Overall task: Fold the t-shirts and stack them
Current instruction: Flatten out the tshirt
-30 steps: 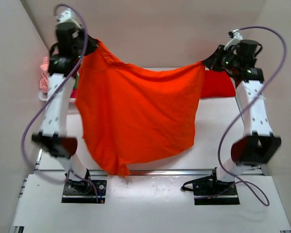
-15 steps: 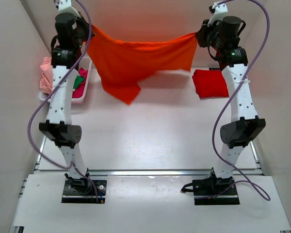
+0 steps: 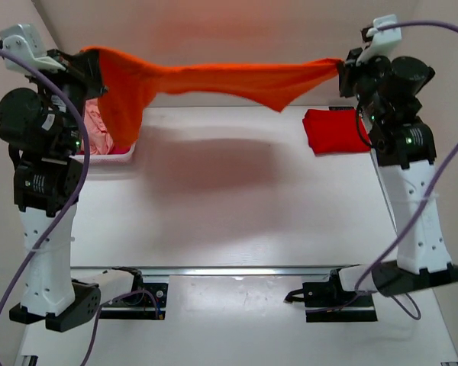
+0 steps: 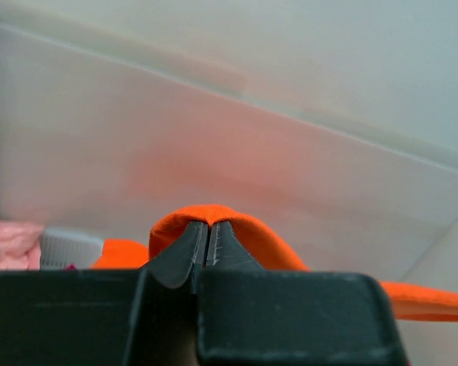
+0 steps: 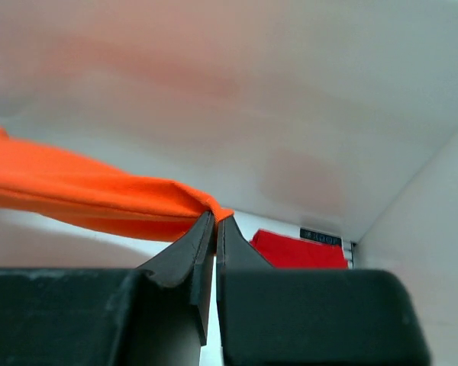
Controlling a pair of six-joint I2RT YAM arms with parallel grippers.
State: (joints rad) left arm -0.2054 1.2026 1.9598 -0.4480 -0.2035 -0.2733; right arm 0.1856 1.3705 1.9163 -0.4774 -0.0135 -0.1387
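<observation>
The bright orange t-shirt (image 3: 214,80) hangs stretched high above the table's far side, held at both ends. My left gripper (image 3: 88,55) is shut on its left end, where cloth droops over the basket; from the left wrist the orange cloth (image 4: 267,240) wraps over the closed tips (image 4: 208,225). My right gripper (image 3: 340,67) is shut on the right end, and the orange cloth (image 5: 84,194) runs off to the left from its tips (image 5: 215,217). A folded red t-shirt (image 3: 334,131) lies on the table at the far right, also in the right wrist view as the red shirt (image 5: 298,250).
A white mesh basket (image 3: 111,156) stands at the far left with pale pink cloth (image 3: 99,137) in it, partly hidden by my left arm and the orange cloth. White walls close in the left, far and right sides. The table (image 3: 229,213) is white.
Both arms have swung the orange t-shirt up and away from me. It hung as a wide sheet, and now it is a taut band high at the back. The grippers moved further apart.
</observation>
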